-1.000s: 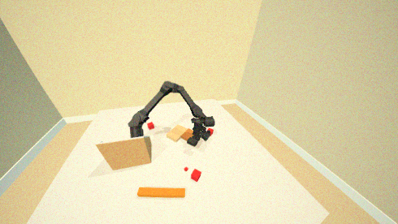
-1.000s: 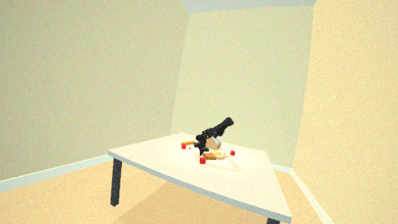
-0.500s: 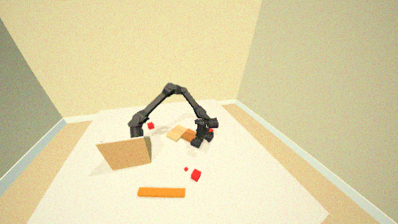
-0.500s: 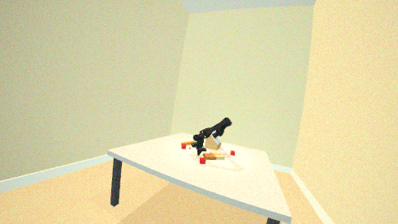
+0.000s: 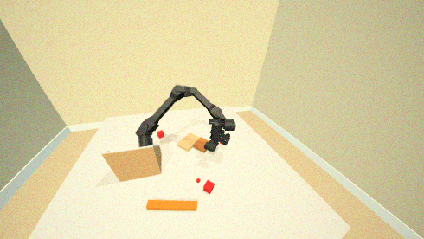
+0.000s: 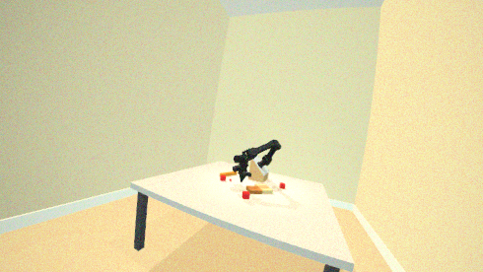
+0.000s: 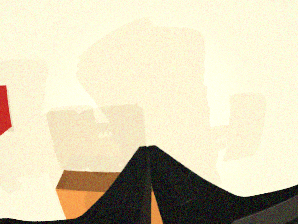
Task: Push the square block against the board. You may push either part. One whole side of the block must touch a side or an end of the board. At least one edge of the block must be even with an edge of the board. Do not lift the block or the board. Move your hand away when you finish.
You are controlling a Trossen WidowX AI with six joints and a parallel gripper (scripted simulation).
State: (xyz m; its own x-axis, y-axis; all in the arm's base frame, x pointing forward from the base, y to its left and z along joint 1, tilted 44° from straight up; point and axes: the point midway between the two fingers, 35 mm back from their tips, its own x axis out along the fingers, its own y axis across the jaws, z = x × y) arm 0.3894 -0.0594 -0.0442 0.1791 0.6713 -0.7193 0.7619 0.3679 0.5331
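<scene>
The orange-brown square block (image 5: 201, 145) (image 6: 253, 189) (image 7: 82, 203) lies flat, partly hidden by the gripper in the top view and the wrist view. The light tan board (image 5: 188, 141) (image 6: 267, 191) lies right beside it. They look touching or nearly so; whether a whole side meets and whether edges are even cannot be told. My gripper (image 5: 210, 148) (image 6: 241, 180) (image 7: 147, 153) is shut and empty, pointing down by the block's side away from the board. Contact with the block cannot be told.
A red cube (image 6: 245, 195) (image 7: 4, 111) is near the gripper. Another red cube (image 5: 160, 134) (image 6: 282, 185) is by the arm's base. A larger tan box (image 5: 134, 164) stands left. A red cube (image 5: 208, 187), a small red piece (image 5: 198, 180) and an orange bar (image 5: 171, 205) lie in front.
</scene>
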